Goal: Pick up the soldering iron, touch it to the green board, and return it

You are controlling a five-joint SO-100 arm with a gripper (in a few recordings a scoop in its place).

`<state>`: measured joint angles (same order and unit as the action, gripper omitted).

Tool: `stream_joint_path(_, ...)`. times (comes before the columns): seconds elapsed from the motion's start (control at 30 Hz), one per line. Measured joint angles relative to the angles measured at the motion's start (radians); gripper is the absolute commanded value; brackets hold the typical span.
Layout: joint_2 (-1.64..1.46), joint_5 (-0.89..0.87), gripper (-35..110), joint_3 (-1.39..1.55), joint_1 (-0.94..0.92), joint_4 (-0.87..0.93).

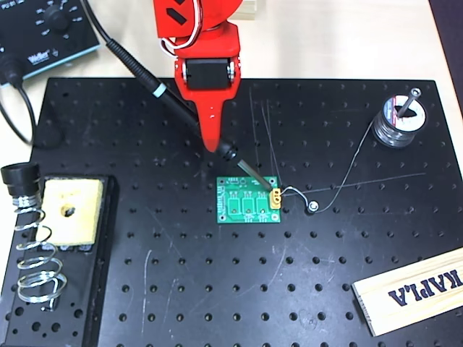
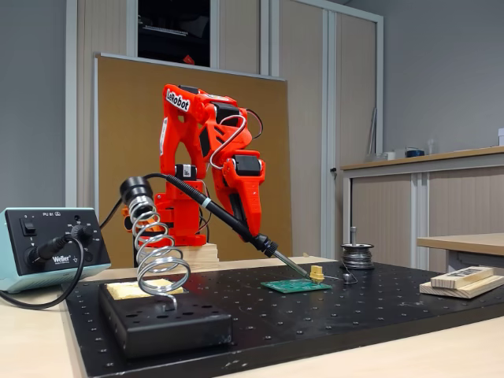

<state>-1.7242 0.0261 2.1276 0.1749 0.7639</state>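
Overhead view — red pincer [image 1: 217,144] clamped on iron [image 1: 170,101], handle slanting down-right, tip touching top edge of green board [image 1: 249,200] near its yellow connector [image 1: 275,196], board flat on black plate [image 1: 181,289] | fixed view — iron [image 2: 228,222] held tilted, tip down on board [image 2: 296,286]; stand [image 2: 157,256] at left.

The soldering iron [image 1: 165,100] handle is partly covered by the gripper [image 1: 214,141]; the tip is in contact with the green board [image 1: 249,200].
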Motion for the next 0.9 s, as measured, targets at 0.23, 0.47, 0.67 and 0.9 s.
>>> stream_joint_path(0.23,0.0,0.0,0,0.0,0.0,0.0)
stream_joint_path(0.47,0.018,0.0,0,-0.015,0.0,0.0)
stream_joint_path(0.67,0.018,0.0,0,-0.017,-0.015,0.0)
stream_joint_path(0.9,0.018,0.0,0,-0.017,-0.015,0.0)
